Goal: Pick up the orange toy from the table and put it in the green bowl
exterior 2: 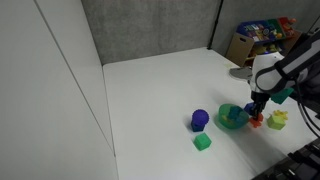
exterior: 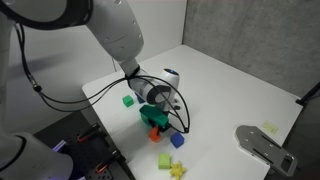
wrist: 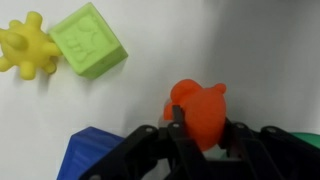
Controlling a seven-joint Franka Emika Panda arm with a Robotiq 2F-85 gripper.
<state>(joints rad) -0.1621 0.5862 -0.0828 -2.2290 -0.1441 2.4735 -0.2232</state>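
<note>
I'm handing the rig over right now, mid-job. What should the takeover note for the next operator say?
Gripper: above the table, fingers on either side of the small orange-red blocky toy. I cannot tell if it is clamped.
Toy: right beside the small round green bowl, not in it.
Done: approach to the toy.
Left: confirm the grip, carry over the bowl, release.
Watch: the blue cube, yellow-green block and yellow star-like toy lie close by.
</note>
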